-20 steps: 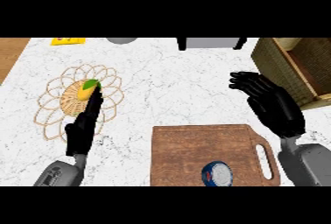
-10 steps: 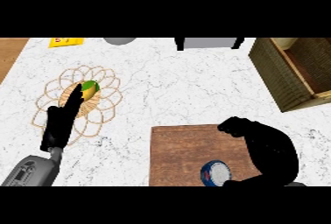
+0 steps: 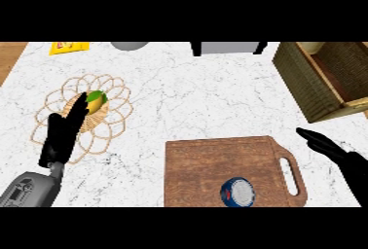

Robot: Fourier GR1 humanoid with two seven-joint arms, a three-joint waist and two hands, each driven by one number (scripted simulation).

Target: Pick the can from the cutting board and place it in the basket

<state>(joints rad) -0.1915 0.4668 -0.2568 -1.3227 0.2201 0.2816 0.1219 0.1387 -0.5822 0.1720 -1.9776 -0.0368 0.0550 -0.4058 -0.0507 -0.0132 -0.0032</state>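
half a second ago the robot's right hand (image 3: 338, 156) hung dark over the right side of the brown wooden cutting board (image 3: 215, 168), covering the space just above the can; now it has drawn off to the right edge of the frame, beside the board's handle slot, with its fingers straight and together and nothing in them. the left hand (image 3: 63, 137) has barely shifted: it lies in the left of the frame, fingers straight, released, resting across the woven wire basket (image 3: 115, 109) with its fingertips at the green and yellow fruit (image 3: 96, 99) in the basket's middle. by my reading the pick has not been made yet, and the right hand seems to be resetting its approach rather than closing in. the small round can with a blue rim and pale silver top (image 3: 238, 192) stands upright at the lower edge of the cutting board, lower centre-right of the frame, uncovered and touched by neither hand, well apart from the basket at upper left.
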